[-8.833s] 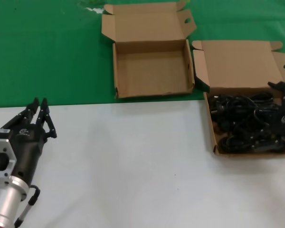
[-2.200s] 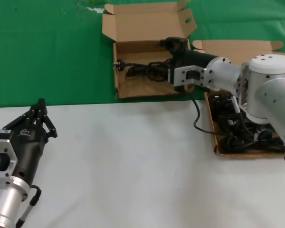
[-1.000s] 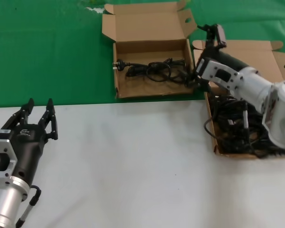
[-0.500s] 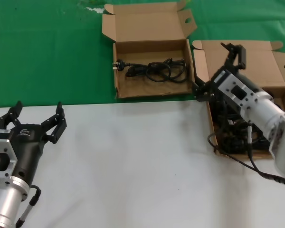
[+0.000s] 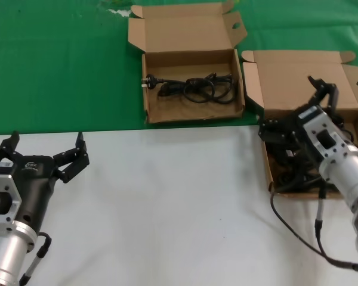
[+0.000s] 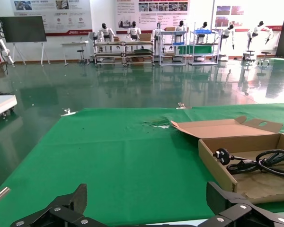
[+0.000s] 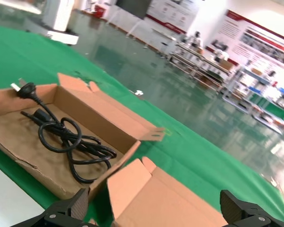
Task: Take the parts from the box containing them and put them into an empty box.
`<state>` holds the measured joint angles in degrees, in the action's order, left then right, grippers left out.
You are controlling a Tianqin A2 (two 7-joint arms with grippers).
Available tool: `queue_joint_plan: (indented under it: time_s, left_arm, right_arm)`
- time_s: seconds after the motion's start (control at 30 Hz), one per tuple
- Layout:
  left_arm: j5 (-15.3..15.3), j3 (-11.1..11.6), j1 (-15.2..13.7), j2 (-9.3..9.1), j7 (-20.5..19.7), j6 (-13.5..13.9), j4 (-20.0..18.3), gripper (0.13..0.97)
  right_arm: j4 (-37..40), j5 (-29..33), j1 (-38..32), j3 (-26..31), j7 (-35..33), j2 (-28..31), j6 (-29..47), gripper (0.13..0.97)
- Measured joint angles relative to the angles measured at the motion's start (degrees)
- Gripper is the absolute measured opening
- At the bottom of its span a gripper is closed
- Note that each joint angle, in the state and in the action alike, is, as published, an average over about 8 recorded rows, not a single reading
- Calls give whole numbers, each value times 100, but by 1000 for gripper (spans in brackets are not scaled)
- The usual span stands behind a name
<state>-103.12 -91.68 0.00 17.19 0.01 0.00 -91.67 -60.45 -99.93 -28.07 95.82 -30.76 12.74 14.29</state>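
One black power cable (image 5: 194, 87) lies coiled in the left cardboard box (image 5: 191, 113), its plug end toward the left wall; this box sits on the far green cloth (image 5: 59, 65) with its lid folded back. Just beside it on the right, nearer and straddling the cloth's edge, the second cardboard box (image 5: 298, 74) holds a tangle of black cables (image 5: 283, 158). The right gripper (image 5: 298, 116) hovers over that pile, its fingers spread wide and holding nothing. The left gripper (image 5: 43, 150) is held well above the white table (image 5: 167, 208) at the near left, well apart from both boxes, fingers also spread with nothing between them.
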Motion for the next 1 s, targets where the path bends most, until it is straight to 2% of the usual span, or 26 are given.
queue_joint_plan:
  time_s: [0.3, 1.0]
  left_arm:
    - [-1, 0, 0, 0, -1, 0, 0, 931]
    - [-1, 0, 0, 0, -1, 0, 0, 966]
  right_arm:
    - [-882, -91, 793, -117, 870, 126, -403, 966]
    - [-2797, -287, 2514, -372, 2756, 398, -1280, 966]
